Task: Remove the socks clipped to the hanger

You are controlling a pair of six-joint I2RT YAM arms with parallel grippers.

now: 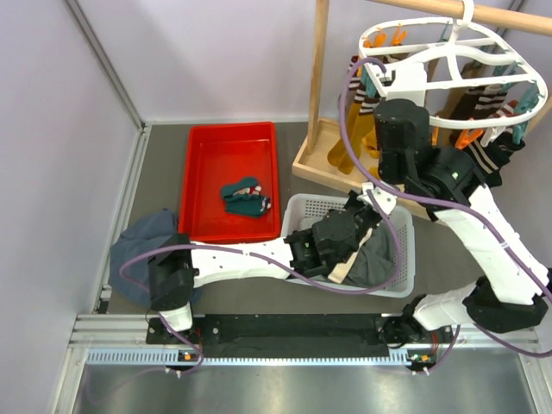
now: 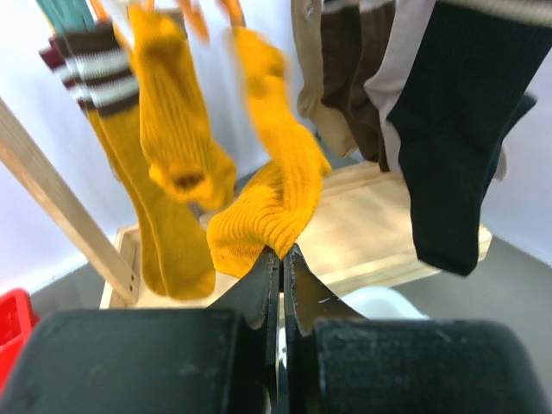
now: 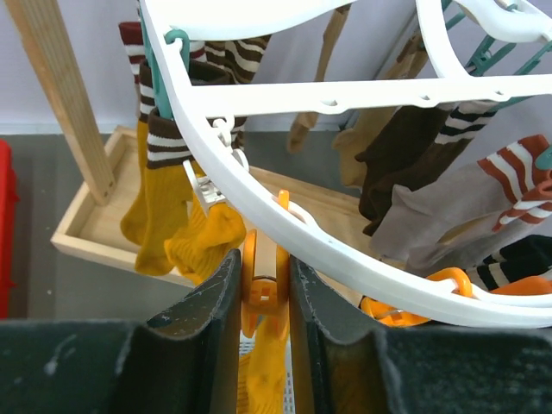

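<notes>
The white hanger (image 1: 448, 84) hangs from the wooden rack's top pole at the upper right, with socks clipped round its rim (image 3: 345, 250). My right gripper (image 3: 265, 259) is up under that rim, its pads pressed on both sides of an orange clip (image 3: 266, 289). A mustard sock (image 3: 269, 371) hangs below this clip. My left gripper (image 2: 282, 252) is lower, over the basket, shut on the toe of a mustard sock (image 2: 276, 190) that bends toward it. Striped brown-white socks (image 3: 159, 129), a black sock (image 2: 457, 129) and brown socks (image 2: 345, 69) hang nearby.
A red tray (image 1: 203, 172) on the left holds dark teal socks (image 1: 246, 197). A white basket (image 1: 405, 259) with dark clothes sits under the left arm. The rack's wooden base (image 1: 315, 164) and upright pole (image 1: 319, 69) stand behind it. A blue-grey garment (image 1: 142, 241) lies at the left.
</notes>
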